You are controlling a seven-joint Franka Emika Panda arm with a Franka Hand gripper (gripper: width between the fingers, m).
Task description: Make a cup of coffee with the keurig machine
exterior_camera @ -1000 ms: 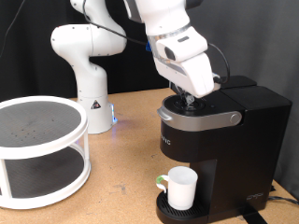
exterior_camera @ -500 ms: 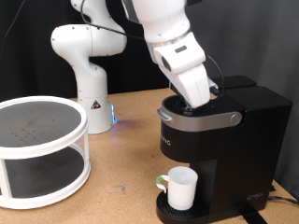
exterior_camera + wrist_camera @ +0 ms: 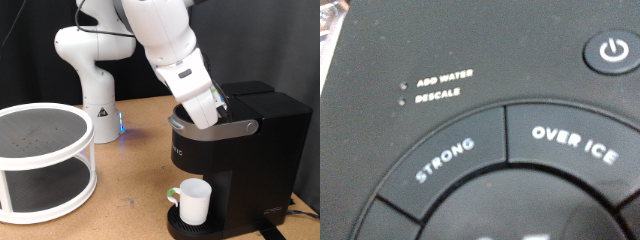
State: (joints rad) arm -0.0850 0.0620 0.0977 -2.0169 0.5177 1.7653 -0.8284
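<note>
Keurig machine fills the lower right of the exterior view, lid down; I judge we are at the brew-button step. My gripper sits on its top panel, fingers hidden, so I cannot tell their spread. The wrist view shows only buttons (STRONG, OVER ICE, power). Below, the cup stands on the drip base.

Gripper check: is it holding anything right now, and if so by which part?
Cannot be told. The gripper's tip is pressed down at the keurig machine's top and hidden; the wrist view shows only the control panel, no jaws. The cup stands untouched below.
</note>
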